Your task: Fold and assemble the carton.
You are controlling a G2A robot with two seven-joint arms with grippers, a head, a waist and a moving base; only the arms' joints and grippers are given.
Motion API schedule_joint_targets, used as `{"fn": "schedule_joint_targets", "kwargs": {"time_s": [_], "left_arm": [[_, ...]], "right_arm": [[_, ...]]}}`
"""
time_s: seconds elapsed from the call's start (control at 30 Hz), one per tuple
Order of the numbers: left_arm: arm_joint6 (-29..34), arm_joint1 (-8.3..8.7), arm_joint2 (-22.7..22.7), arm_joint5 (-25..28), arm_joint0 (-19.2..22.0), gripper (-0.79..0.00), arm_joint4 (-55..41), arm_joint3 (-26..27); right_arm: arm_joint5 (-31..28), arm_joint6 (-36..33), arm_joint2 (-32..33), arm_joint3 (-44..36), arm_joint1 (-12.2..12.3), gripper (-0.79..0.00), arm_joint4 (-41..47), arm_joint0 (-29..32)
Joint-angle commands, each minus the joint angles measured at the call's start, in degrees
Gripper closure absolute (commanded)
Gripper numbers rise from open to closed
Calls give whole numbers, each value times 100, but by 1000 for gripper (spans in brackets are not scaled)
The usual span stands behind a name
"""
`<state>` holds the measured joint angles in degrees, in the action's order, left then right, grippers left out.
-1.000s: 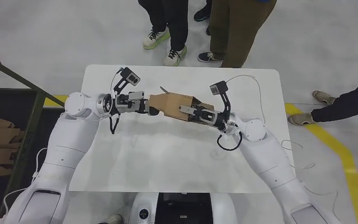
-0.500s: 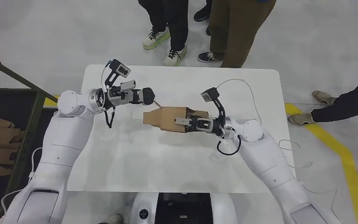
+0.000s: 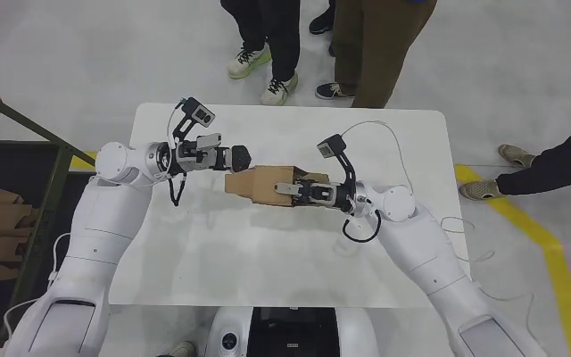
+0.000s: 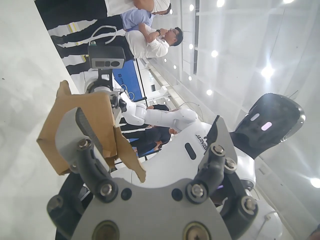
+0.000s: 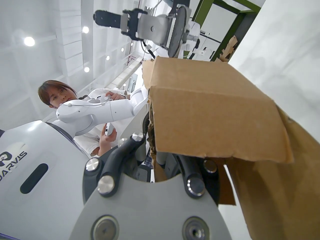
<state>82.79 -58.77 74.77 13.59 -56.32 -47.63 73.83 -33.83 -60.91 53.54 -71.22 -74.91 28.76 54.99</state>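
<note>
A brown carton (image 3: 268,183) hangs well above the middle of the white table (image 3: 223,259), lying lengthwise between the two arms. My right gripper (image 3: 290,190) is shut on the wall of its near end; in the right wrist view the carton (image 5: 212,116) fills much of the right side. My left gripper (image 3: 239,159) is at the carton's other end, open. In the left wrist view one of its ribbed fingers (image 4: 83,123) lies in front of the carton (image 4: 75,131), while the other finger (image 4: 217,136) stands well clear.
Several people stand just beyond the table's far edge (image 3: 285,105). A green rack (image 3: 36,134) with cardboard pieces (image 3: 11,223) is off the table's left side. A white cable (image 3: 401,143) loops over the table by the right arm.
The right gripper lowered the carton and shifted it left. The left gripper drew back, then came back to the carton's open end.
</note>
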Motion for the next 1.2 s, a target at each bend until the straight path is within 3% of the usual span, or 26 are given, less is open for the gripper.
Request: {"fn": "schedule_joint_targets", "kwargs": {"time_s": [0.0,0.67,0.93,1.17], "left_arm": [[37,-5,-26,-2,11,-785,14,-30],[151,-38,-150,-40,199,-785,160,-275],[-219,54,63,385,214,-785,1164,-306],[-450,133,92,610,16,-785,2127,178]], "right_arm": [[-16,30,39,38,1,0,8,-37],[-12,66,128,82,-6,0,134,-51],[-38,188,204,152,-2,0,46,-81],[-26,411,245,217,13,0,-315,-69]]}}
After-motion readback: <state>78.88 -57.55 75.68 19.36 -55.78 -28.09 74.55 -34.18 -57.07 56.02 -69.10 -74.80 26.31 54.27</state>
